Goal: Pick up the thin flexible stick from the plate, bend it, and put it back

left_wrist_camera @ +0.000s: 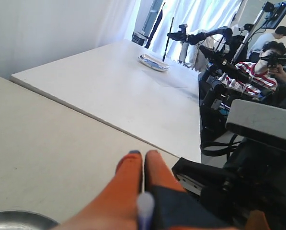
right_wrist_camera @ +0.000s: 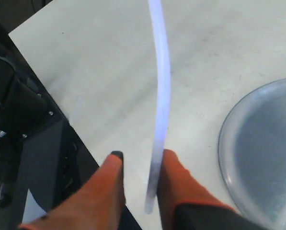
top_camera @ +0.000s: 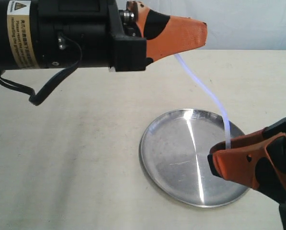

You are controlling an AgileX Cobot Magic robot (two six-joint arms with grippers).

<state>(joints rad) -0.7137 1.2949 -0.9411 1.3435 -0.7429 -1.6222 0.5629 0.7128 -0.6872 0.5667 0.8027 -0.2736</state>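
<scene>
The thin flexible stick [top_camera: 205,86] arcs in the air above the table, bent in a gentle curve between my two grippers. My left gripper [top_camera: 200,34] holds its upper end, orange fingers pressed together; in the left wrist view the gripper [left_wrist_camera: 142,154] is shut with the blurred stick [left_wrist_camera: 145,207] end poking out behind the fingers. The lower end drops between the fingers of my right gripper [top_camera: 213,158], which hovers over the silver plate [top_camera: 171,158]. In the right wrist view that gripper [right_wrist_camera: 142,155] stands open, the stick [right_wrist_camera: 161,96] resting against one finger, the plate [right_wrist_camera: 262,158] beside it.
The left arm's black body and a looping cable [top_camera: 47,91] hang over the left half of the table. The right wrist view shows the table edge [right_wrist_camera: 80,129] close to the gripper. A second table [left_wrist_camera: 133,91] with a dish, other arms and people lie beyond.
</scene>
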